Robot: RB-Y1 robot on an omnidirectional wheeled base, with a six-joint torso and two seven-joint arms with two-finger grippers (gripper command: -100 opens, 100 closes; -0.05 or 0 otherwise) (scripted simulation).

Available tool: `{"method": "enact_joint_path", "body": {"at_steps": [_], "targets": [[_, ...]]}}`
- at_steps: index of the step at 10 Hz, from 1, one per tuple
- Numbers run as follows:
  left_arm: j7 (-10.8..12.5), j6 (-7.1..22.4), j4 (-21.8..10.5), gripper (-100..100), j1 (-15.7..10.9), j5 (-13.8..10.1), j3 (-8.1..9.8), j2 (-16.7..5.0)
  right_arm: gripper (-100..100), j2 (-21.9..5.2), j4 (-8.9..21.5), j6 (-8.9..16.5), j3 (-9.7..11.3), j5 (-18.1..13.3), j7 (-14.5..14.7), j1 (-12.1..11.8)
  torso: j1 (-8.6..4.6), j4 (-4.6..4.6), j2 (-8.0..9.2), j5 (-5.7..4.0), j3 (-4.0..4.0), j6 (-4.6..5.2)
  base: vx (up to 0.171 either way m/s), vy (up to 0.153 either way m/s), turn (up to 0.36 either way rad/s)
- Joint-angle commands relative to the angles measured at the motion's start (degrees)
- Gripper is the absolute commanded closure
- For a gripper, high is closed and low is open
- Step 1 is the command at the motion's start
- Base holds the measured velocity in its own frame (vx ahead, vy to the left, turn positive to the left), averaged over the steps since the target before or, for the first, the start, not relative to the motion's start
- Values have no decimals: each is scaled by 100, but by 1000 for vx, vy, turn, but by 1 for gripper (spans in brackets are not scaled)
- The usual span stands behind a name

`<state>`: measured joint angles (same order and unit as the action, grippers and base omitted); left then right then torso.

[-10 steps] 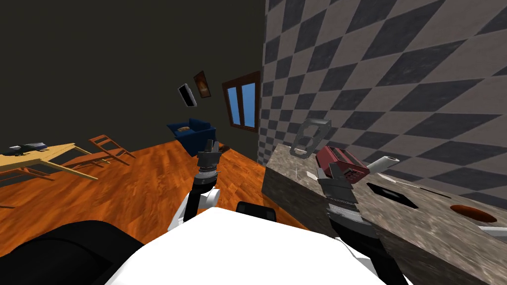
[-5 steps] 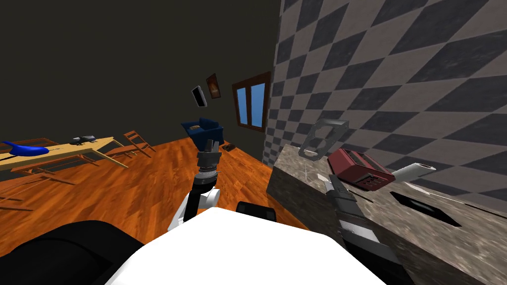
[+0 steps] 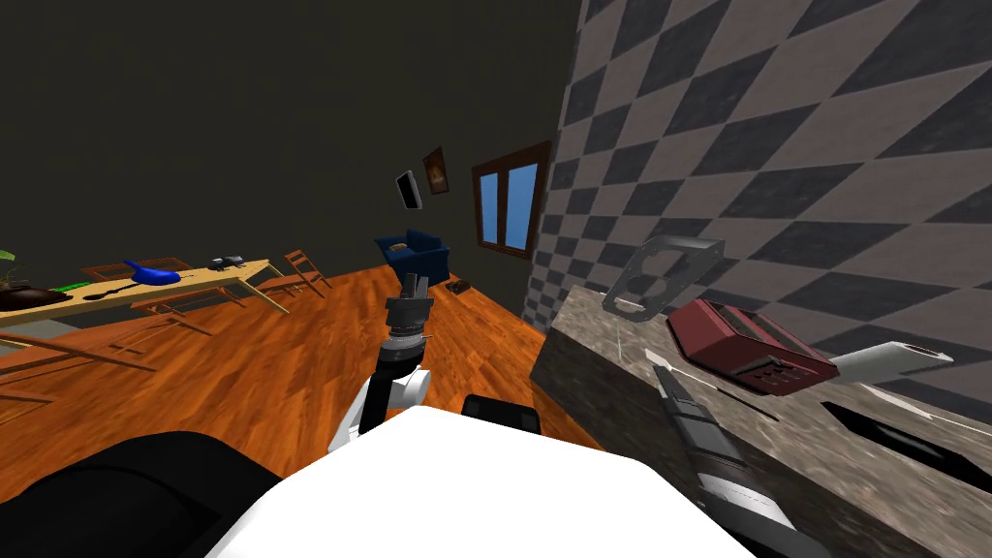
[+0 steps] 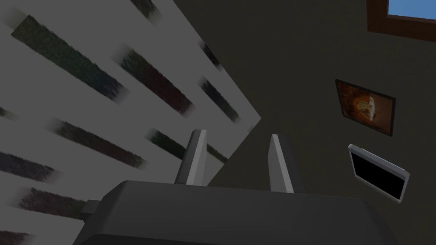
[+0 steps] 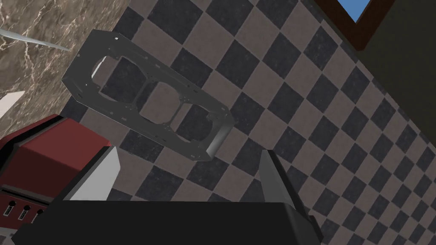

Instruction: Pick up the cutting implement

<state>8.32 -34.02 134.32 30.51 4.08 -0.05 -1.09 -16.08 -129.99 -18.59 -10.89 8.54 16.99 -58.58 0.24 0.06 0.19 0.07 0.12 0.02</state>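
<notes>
A thin pale grey blade (image 5: 34, 40), likely the knife, lies flat on the marbled counter (image 5: 51, 17) beyond the foot of a grey perforated rack (image 5: 149, 102). My right gripper (image 5: 185, 178) is open with nothing between its fingers. It points at the rack and the checkered wall, and the blade is well ahead and off to one side. In the head view the right gripper (image 3: 664, 368) reaches low over the counter (image 3: 601, 339), beside a red toaster (image 3: 751, 344). My left gripper (image 3: 417, 283) is held up over the floor, open and empty (image 4: 236, 159).
The grey rack (image 3: 664, 276) leans against the checkered wall behind the counter. A white roll (image 3: 886, 360) lies past the toaster, and a black sink cut-out (image 3: 901, 436) is nearer me. A small white piece (image 5: 8, 102) lies on the counter by the toaster (image 5: 42, 157). A wooden table (image 3: 145, 286) stands far left.
My whole view has swung, sliding the counter and toaster rightwards. My right arm has stretched forward and now lies lower along the counter. The left arm has kept its pose.
</notes>
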Motion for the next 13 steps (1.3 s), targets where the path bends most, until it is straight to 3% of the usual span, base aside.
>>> {"method": "enact_joint_path", "body": {"at_steps": [1,4,5,8,9,11,12,13], "targets": [[0,0,0,0,0,0,0,0,-100,-2,9,139,-60,-6,209,-286,0,0,0,0,0,0,-4,65,126],[0,0,0,0,0,0,0,0,-100,-96,197,530,-307,40,600,-766,-4,-3,-13,-1,-8,-2,18,75,257],[0,0,0,0,0,0,0,0,-100,-96,197,530,-307,40,600,-782,-11,-4,-18,-2,-11,-2,31,30,40],[0,0,0,0,1,0,1,-1,-100,-167,393,971,-524,72,924,-1151,-27,-7,-30,-7,-17,-1,68,19,205],[0,0,0,0,1,0,1,-1,-100,-167,393,1005,-524,72,924,-1151,-32,-9,-42,-7,-24,-4,77,-11,99],[0,0,0,0,1,0,1,-1,-100,-204,526,1359,-651,88,1103,-1330,-42,-8,-36,-9,-21,-2,74,-23,174],[0,0,0,0,1,0,1,-1,-100,-204,526,1362,-651,88,1103,-1330,-44,-9,-39,-10,-23,-2,69,-35,98],[0,0,0,0,1,0,1,-1,-100,-222,594,1550,-711,94,1183,-1402,-45,-8,-37,-11,-22,0,92,-48,138]]}}
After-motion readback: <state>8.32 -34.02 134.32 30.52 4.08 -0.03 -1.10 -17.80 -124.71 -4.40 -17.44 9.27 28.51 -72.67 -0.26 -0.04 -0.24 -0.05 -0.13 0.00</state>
